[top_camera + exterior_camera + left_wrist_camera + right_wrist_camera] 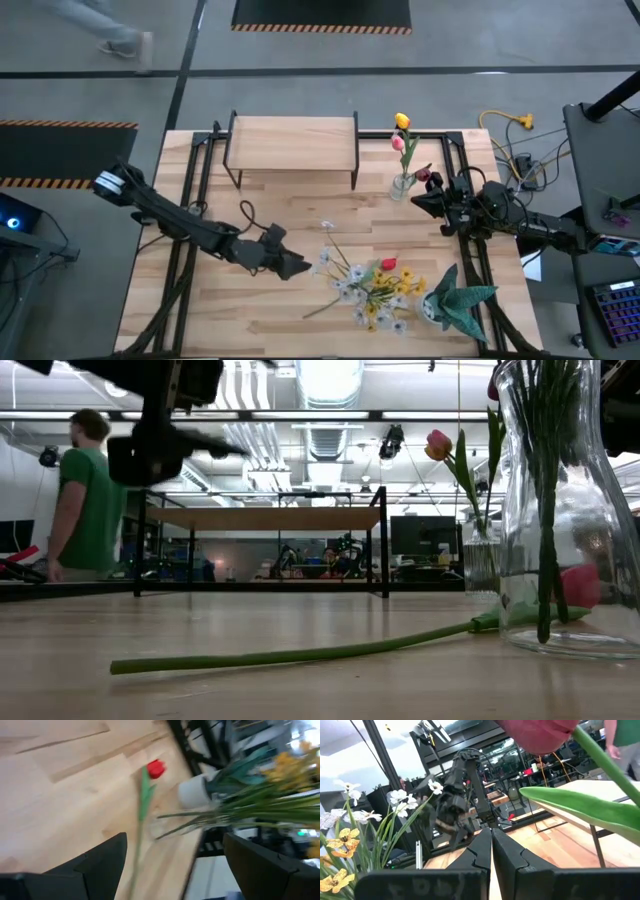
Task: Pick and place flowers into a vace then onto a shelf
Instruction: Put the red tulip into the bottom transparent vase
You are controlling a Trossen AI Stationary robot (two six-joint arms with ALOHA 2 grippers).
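A clear glass vase (560, 510) stands on the table with white and yellow flowers (372, 292) in it. A red tulip (156, 768) lies on the wood beside it, its long stem (300, 653) flat on the table. My left gripper (297, 266) hovers open just left of these flowers, above the stem (175, 865). A small vase (402, 185) with yellow and pink tulips stands right of the shelf (290, 140). My right gripper (418, 205) waits shut beside that small vase; a maroon tulip (540, 732) shows close before it.
A green spiky plant in a white pot (452, 300) stands at the near right, close to the glass vase. Black frame rails (470, 250) run along both table sides. A person (85, 500) stands beyond the far left. Bare wood lies near the left gripper.
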